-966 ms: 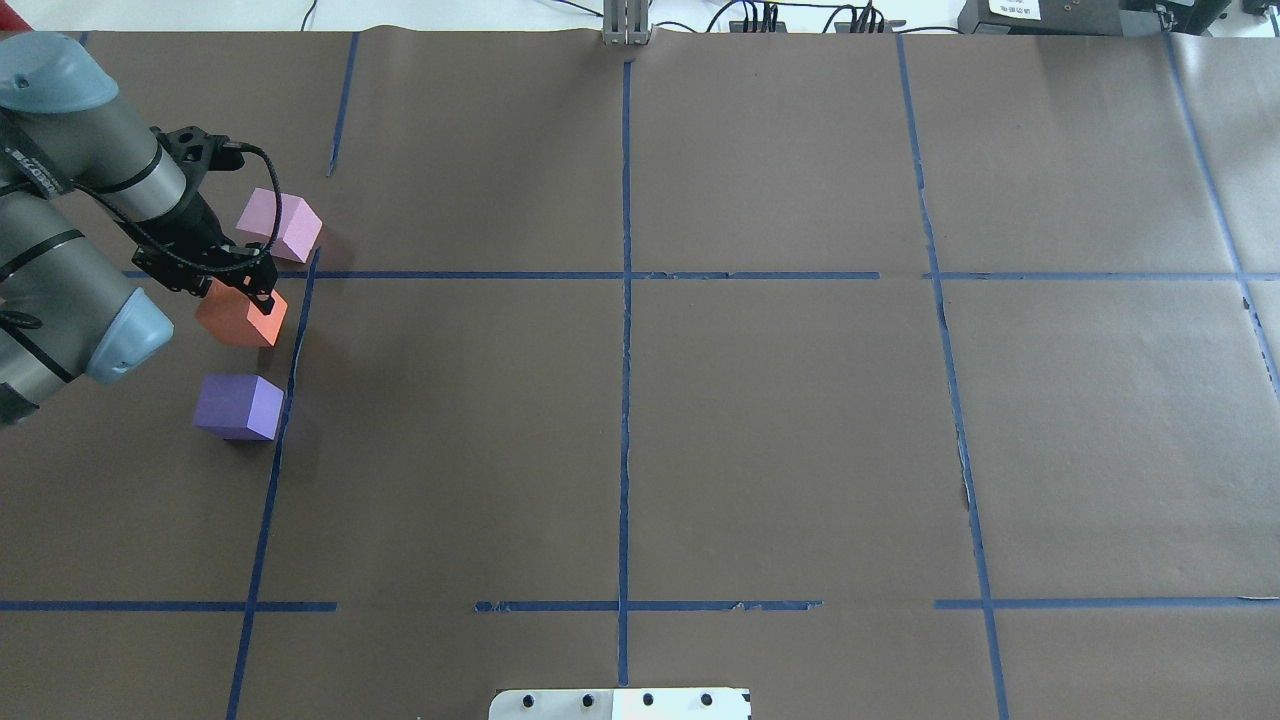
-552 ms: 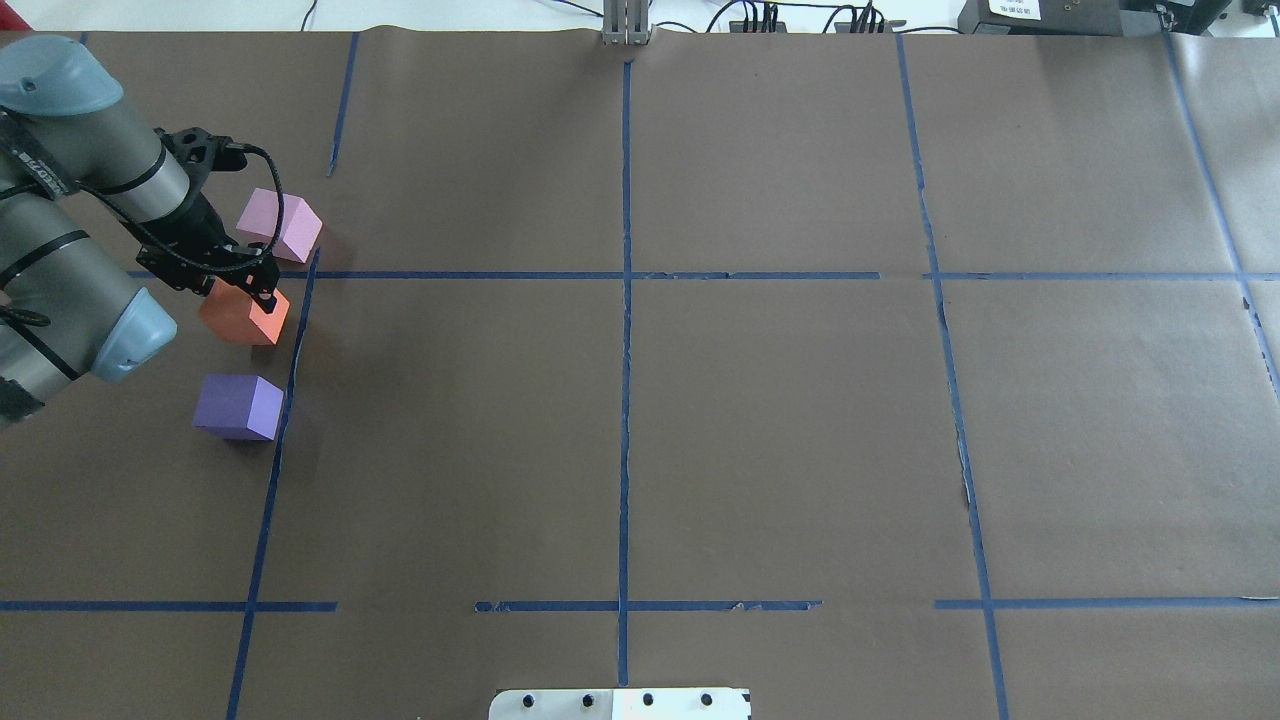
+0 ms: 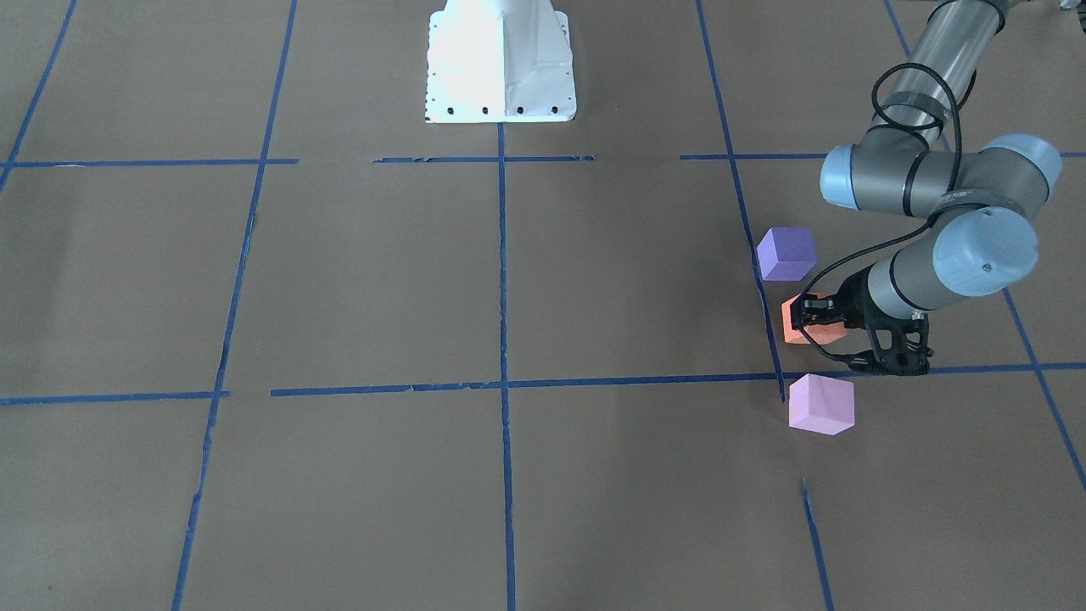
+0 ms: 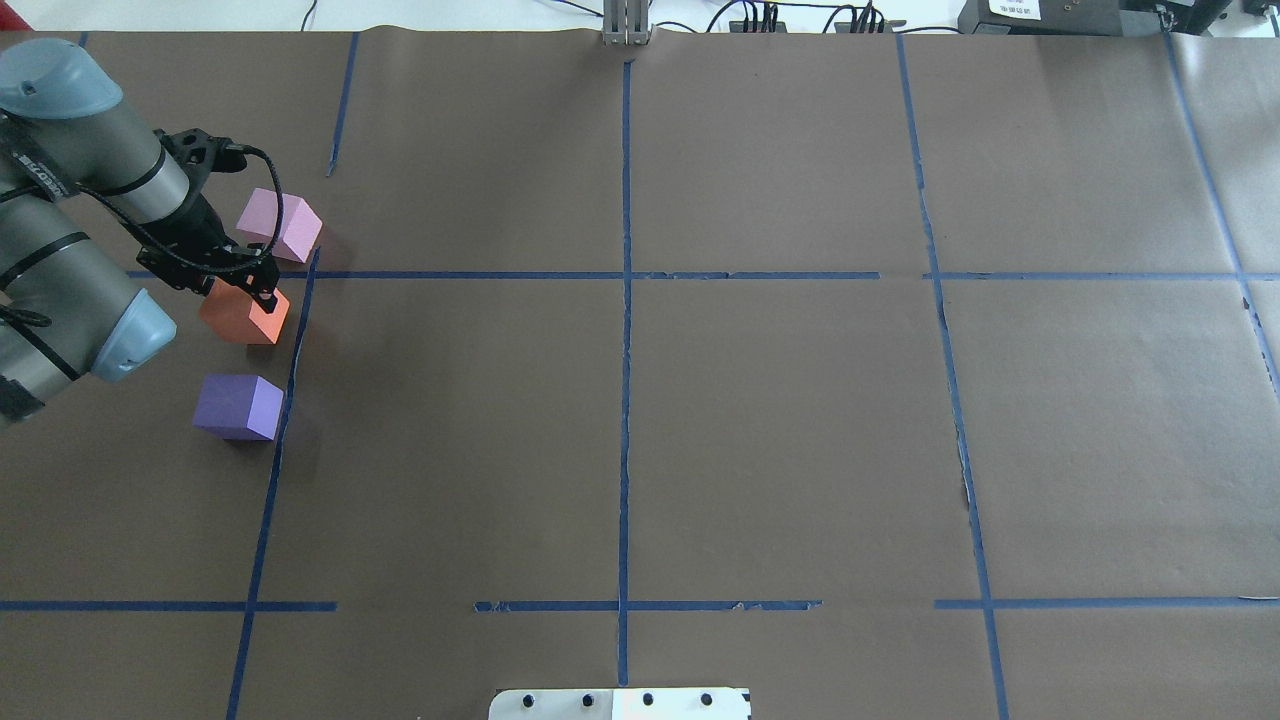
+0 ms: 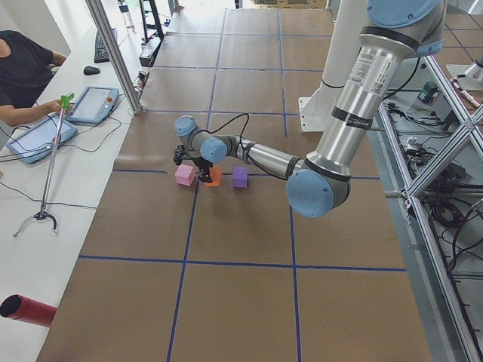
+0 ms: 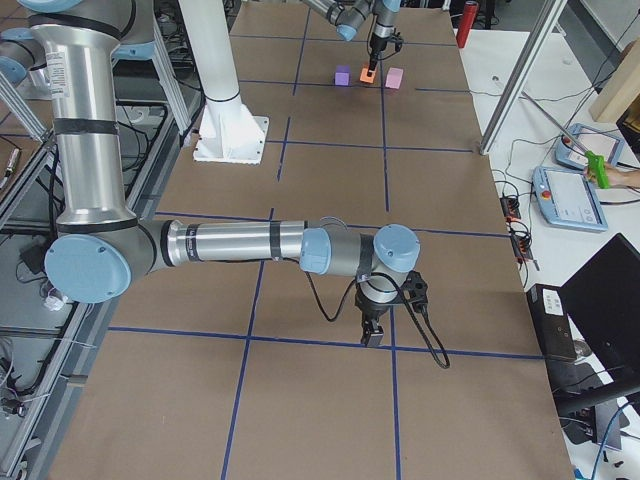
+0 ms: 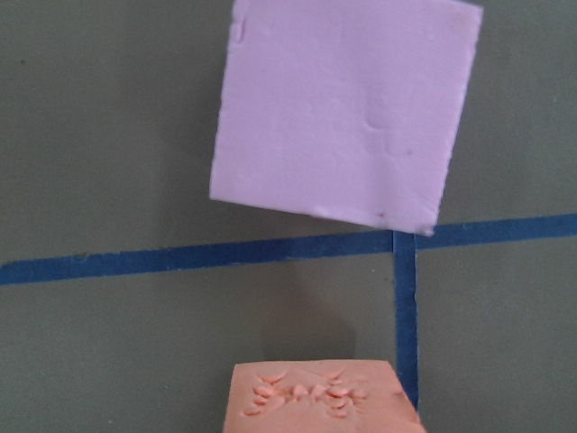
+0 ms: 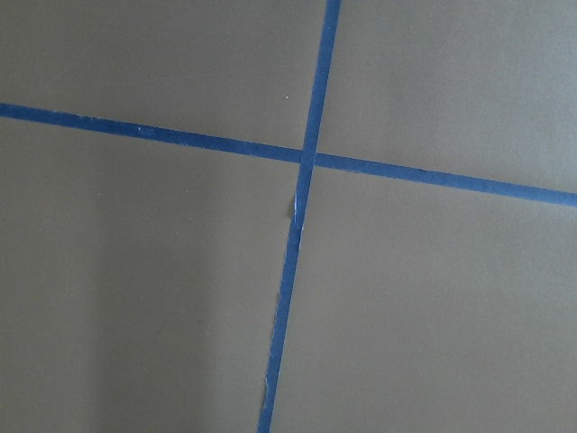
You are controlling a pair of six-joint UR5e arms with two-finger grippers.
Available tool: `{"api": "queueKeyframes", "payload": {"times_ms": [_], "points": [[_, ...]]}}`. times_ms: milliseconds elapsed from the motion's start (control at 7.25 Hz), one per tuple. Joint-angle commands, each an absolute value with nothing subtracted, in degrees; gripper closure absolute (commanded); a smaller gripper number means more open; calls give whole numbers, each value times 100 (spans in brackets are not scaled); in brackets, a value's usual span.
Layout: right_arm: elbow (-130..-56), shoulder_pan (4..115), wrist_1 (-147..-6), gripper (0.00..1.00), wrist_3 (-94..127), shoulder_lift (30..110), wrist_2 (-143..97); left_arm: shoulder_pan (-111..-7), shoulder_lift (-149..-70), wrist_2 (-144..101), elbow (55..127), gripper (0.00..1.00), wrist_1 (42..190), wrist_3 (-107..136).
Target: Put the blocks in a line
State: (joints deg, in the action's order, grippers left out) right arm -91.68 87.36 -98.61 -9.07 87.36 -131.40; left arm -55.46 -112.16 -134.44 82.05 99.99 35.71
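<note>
Starting nearest the robot, the white base plate (image 4: 620, 705) sits at the near edge of the brown paper-covered bench (image 4: 760, 450), which is marked into squares with blue tape (image 4: 268, 480). Off at the robot's right end, the right pincer (image 6: 373, 335) hangs low over a tape crossing (image 8: 305, 161). Whether its fingers are wide or narrow cannot be told.

On the robot's left side, three blocks stand in a rough row along one tape line, each apart from the next. The purple block (image 4: 238, 407) is the nearest, just beside the line. Next comes the orange block (image 4: 235, 318), gripped between the fingers of the left pincer (image 4: 262, 293), which reaches down onto it. Whether it rests on the paper cannot be told. Small dents (image 7: 306, 394) mark the face that the wrist camera sees. Just past a crossing tape line lies the pink block (image 4: 280, 225), turned askew to the lines.

The left arm carries printed lettering (image 4: 40, 172), too small to read. At the far edge stand a metal post (image 4: 627, 22), cables, and a black box with a white label (image 4: 1012, 10), its print also illegible.
</note>
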Motion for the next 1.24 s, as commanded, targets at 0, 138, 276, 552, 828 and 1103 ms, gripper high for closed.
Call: {"api": "queueKeyframes", "payload": {"times_ms": [0, 138, 276, 552, 828, 1103], "points": [[-9176, 8736, -9861, 0, -905, 8736, -13140, -5546, -11224, -13447, 8209, 0, 10011, 3577], [-9167, 8736, -9861, 0, -905, 8736, -13140, -5555, -11224, -13447, 8218, 0, 10011, 3577], [-9176, 8736, -9861, 0, -914, 8736, -13140, -5555, -11224, -13447, 8218, 0, 10011, 3568], [-9176, 8736, -9861, 0, -914, 8736, -13140, -5659, -11224, -13447, 8279, 0, 10002, 3516], [-9167, 8736, -9861, 0, -914, 8736, -13140, -6264, -11154, -13438, 8847, 0, 9880, 3489], [-9167, 8736, -9861, 0, -914, 8736, -13140, -6878, -11066, -13438, 9656, 0, 8621, 2609]]}}
